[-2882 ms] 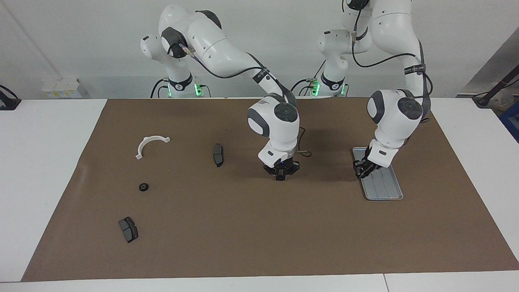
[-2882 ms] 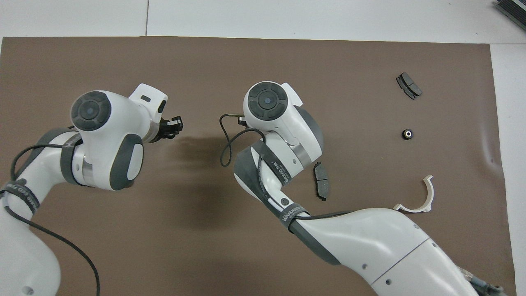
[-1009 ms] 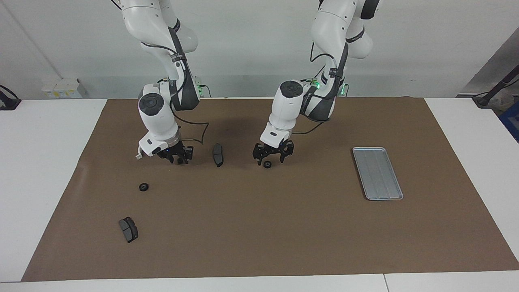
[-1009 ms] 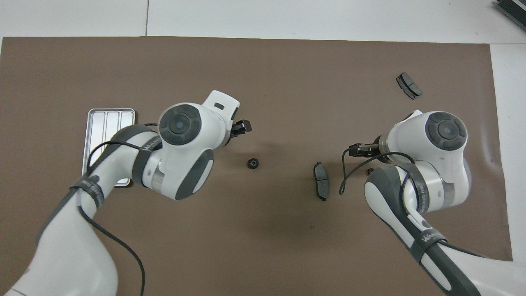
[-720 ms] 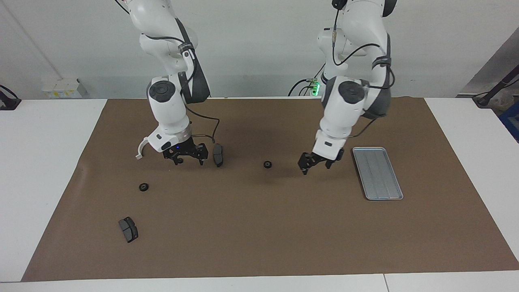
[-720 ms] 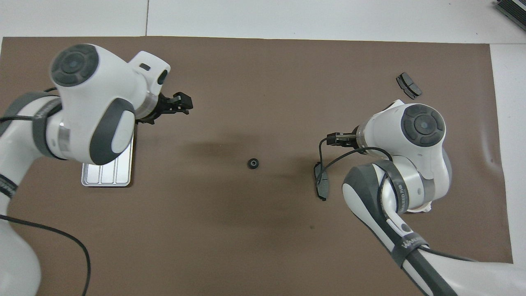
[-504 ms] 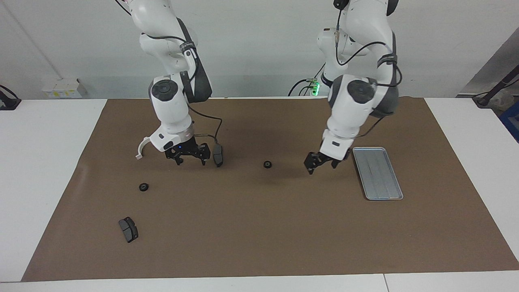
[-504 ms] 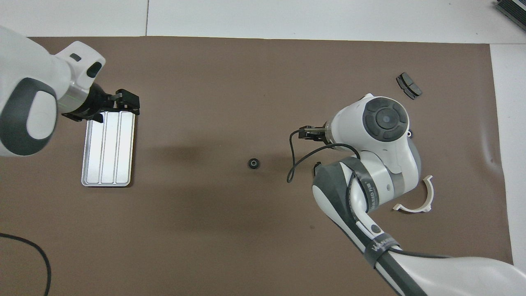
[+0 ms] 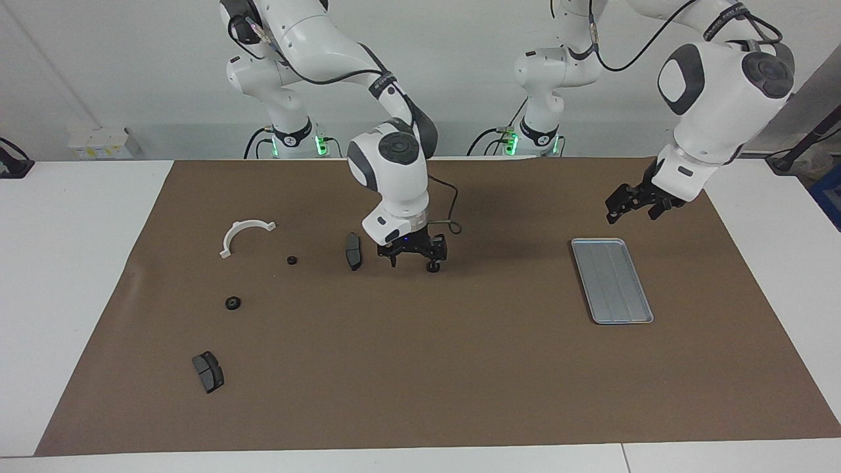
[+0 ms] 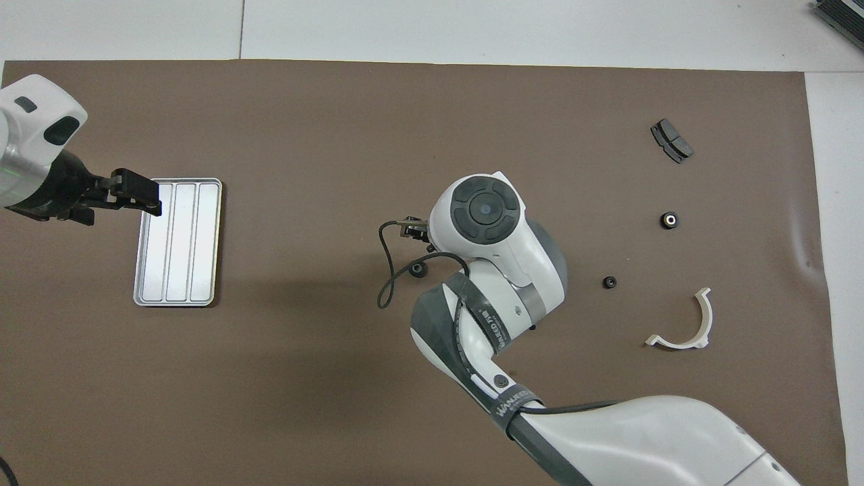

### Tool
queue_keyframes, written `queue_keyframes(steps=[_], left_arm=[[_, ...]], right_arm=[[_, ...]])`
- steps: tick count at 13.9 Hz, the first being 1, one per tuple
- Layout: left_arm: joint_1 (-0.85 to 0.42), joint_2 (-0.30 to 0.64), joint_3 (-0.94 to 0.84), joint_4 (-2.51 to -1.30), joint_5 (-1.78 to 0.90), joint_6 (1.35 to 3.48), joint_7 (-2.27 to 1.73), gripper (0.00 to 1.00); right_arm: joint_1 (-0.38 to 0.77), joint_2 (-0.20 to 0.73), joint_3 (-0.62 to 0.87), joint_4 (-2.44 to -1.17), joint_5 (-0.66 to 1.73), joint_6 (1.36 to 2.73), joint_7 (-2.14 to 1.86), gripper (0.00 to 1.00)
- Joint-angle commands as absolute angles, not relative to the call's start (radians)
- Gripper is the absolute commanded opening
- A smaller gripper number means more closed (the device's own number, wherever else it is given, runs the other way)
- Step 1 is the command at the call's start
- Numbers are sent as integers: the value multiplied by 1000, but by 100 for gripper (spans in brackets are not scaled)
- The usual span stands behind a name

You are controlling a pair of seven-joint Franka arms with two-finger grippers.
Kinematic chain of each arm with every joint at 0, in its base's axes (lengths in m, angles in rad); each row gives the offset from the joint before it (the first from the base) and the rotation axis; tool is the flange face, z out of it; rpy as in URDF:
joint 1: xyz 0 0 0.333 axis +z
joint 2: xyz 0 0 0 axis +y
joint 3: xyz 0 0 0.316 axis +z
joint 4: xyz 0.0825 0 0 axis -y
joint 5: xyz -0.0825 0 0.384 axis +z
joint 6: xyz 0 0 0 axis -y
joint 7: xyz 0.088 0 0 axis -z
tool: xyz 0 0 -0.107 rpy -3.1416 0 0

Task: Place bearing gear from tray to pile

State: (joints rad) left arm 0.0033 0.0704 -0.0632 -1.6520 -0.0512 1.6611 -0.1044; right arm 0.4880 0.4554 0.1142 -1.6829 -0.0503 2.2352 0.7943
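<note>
Silver-grey ridged tray, brown mat, white bracket, seemingly dark grey pads.

We note the tray, silver-grey metal with rounded corners, raised rim and lengthwise ridges, lying flat on the brown mat toward the left arm's end of the table. One small black gear lies on the mat near mid-table. We log the pile toward the right arm's end: white half-ring bracket, two more black gears, a dark pad nearest the middle, another pad farthest from the robots.
</note>
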Motion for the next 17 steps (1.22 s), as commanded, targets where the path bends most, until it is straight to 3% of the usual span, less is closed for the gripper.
queue_keyframes(steps=[1, 5, 8, 10, 11, 15, 17], left_arm=[[-11, 6, -57, -1680, -26, 1608, -101, 100], [-15, -60, -58, -1822, -2, 1673, -100, 100], [-15, -67, -64, -1842, 5, 1691, -101, 100], [-12, -67, -64, -1842, 3, 1698, -97, 100], [-6, -67, -64, -1842, 3, 1698, -95, 100], [2, -67, -60, -1841, 2, 1717, -97, 100], [-11, -66, -60, -1833, 2, 1720, -101, 100]], right_arm=[[514, 526, 114, -1623, -80, 2230, 844, 100], [537, 566, 114, -1635, -100, 2295, 870, 97], [538, 568, 114, -1654, -100, 2289, 867, 67], [541, 563, 114, -1667, -100, 2287, 868, 63], [541, 563, 115, -1670, -101, 2287, 868, 54], [554, 558, 115, -1675, -100, 2270, 873, 46], [555, 558, 115, -1672, -98, 2261, 873, 26]])
